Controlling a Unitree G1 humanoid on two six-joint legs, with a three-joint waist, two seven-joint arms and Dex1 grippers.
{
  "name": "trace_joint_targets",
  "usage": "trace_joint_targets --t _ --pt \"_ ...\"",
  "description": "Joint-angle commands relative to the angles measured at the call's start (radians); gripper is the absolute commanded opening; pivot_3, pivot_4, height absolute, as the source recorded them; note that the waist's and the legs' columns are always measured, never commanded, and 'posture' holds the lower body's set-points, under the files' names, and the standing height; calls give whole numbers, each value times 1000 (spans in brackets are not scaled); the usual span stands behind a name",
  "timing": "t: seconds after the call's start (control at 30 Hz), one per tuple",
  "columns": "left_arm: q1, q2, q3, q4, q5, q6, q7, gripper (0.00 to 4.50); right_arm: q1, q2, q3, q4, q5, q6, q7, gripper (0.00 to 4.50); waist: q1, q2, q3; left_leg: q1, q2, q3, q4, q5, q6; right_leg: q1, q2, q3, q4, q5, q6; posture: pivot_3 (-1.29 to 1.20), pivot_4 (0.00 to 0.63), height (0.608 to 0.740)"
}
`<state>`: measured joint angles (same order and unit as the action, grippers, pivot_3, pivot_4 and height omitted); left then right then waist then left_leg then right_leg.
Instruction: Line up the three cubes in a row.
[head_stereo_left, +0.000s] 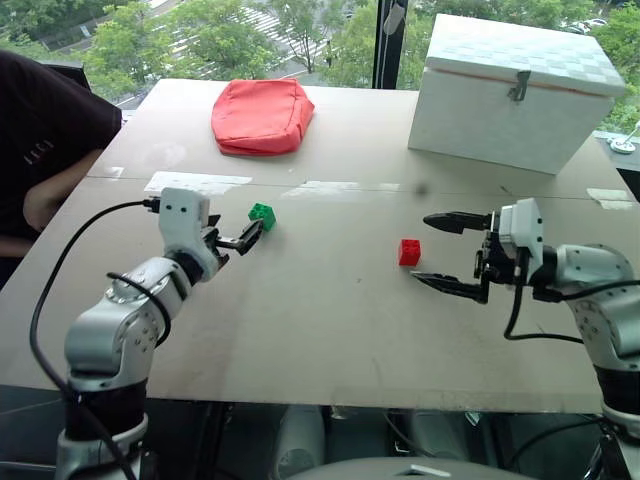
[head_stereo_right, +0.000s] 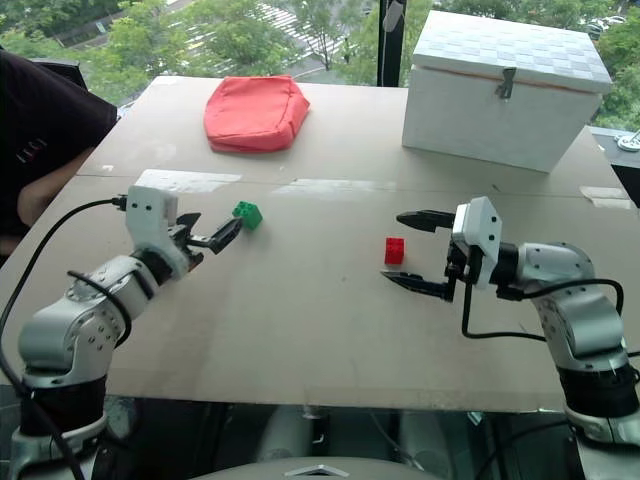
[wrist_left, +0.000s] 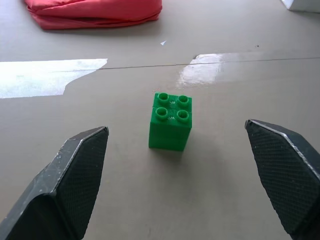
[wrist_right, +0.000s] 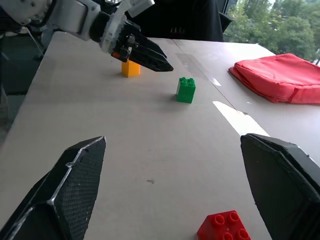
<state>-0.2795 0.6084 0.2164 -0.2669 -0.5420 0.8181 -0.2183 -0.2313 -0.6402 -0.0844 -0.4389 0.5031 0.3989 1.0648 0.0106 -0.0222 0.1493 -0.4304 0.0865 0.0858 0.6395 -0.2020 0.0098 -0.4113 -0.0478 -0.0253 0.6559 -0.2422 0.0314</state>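
Note:
A green cube (head_stereo_left: 262, 215) stands on the table left of centre, studs up. My left gripper (head_stereo_left: 248, 236) is open and points at it from just short of it; the cube (wrist_left: 170, 124) is ahead of the spread fingertips, untouched. A red cube (head_stereo_left: 409, 252) rests on the table right of centre. My right gripper (head_stereo_left: 422, 249) is open beside it, pointing left, and the cube (wrist_right: 223, 227) lies low between and just ahead of its fingers, not gripped. A yellow cube (wrist_right: 130, 68) sits on the table beyond the left gripper, partly hidden by it.
A red pouch (head_stereo_left: 262, 115) lies at the back left and a large white box (head_stereo_left: 515, 90) stands at the back right. A person in dark clothing (head_stereo_left: 40, 150) leans at the table's left edge. White tape (head_stereo_left: 195, 183) marks the table (head_stereo_left: 320, 330).

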Motion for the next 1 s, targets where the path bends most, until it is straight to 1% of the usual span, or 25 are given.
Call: trace_joint_targets --t 0.03,0.17,0.27,0.3,0.33,0.37,0.4,0.43,0.5,0.53,0.67,0.7,0.77,0.83,0.97,1.0 --pt "-96 26 -52 158 64 -44 -84 4500 45 -44 -64 -80 32 24 -43 4429 1 -1 0 0 0 0 0 0 0 0 0 -1 0 0 0 0 150 740" --pt "-180 46 -103 303 130 -105 -171 4500 76 -63 -78 -108 42 22 -69 4429 1 -1 0 0 0 -2 0 0 0 0 1 -1 1 0 0 0 150 740" --pt "-289 40 -162 523 185 -212 -301 4500 102 -67 -98 -148 47 32 -117 4429 6 -1 0 -1 0 -2 0 0 0 0 1 -1 1 0 0 0 150 740" --pt "-309 33 -168 572 191 -240 -335 4003 107 -68 -100 -156 50 36 -128 4500 6 -1 0 -1 -1 -2 0 0 0 0 0 -2 1 0 0 0 150 740" --pt "-325 29 -171 611 195 -254 -362 3754 110 -72 -99 -160 50 39 -137 4500 5 -2 1 -1 -1 -2 0 0 0 0 0 -2 0 0 0 0 150 740" --pt "-336 26 -171 638 200 -263 -380 3216 112 -76 -97 -163 49 40 -143 4500 5 -2 1 -1 -1 -2 0 0 0 0 0 -2 0 0 0 0 150 740" --pt "-356 22 -178 675 216 -295 -398 2874 120 -80 -100 -171 48 40 -150 4500 4 -2 1 -2 -1 -2 1 0 0 0 0 -2 0 0 0 0 150 740" --pt "-377 19 -185 709 231 -323 -416 2319 128 -81 -107 -181 52 44 -160 4500 4 -3 1 -2 -1 -2 1 0 0 0 0 -1 0 0 0 0 150 740" --pt "-403 20 -196 757 262 -397 -453 1414 141 -84 -116 -196 58 51 -179 4500 4 -4 2 -2 -1 -2 1 0 0 0 0 -2 0 0 0 0 150 740" --pt "-409 26 -197 764 260 -416 -497 1296 148 -86 -118 -202 57 52 -184 4500 4 -4 2 -2 -1 -3 1 0 0 0 0 -2 0 0 0 0 150 740" --pt "-413 59 -197 778 253 -485 -665 1306 170 -90 -122 -221 59 55 -203 4500 3 -4 2 -2 -1 -3 1 0 0 0 0 -2 0 0 0 0 150 740" --pt "-413 69 -196 774 234 -486 -736 1306 176 -88 -125 -228 65 61 -213 4500 2 -4 2 -2 -1 -3 1 0 0 0 0 -2 0 0 0 0 150 740" --pt "-406 107 -254 740 228 -546 -956 1306 202 -92 -133 -246 75 61 -214 4500 2 -4 2 -2 -1 -3 1 0 0 0 0 -2 1 0 0 0 150 740" --pt "-417 112 -304 724 238 -579 -1086 1306 228 -97 -144 -260 91 59 -206 4500 4 -4 2 -2 -1 -3 1 0 0 0 0 -2 1 0 0 0 150 740" --pt "-494 52 -392 809 320 -688 -1171 1306 280 -110 -174 -277 122 57 -192 4500 16 -4 2 -3 -1 -4 4 0 0 0 -1 -3 1 -1 -1 0 150 740" --pt "-511 35 -407 833 337 -714 -1182 1306 292 -115 -177 -280 124 55 -187 4500 17 -4 2 -4 -1 -3 5 0 0 0 -1 -3 1 -2 -3 0 150 740"
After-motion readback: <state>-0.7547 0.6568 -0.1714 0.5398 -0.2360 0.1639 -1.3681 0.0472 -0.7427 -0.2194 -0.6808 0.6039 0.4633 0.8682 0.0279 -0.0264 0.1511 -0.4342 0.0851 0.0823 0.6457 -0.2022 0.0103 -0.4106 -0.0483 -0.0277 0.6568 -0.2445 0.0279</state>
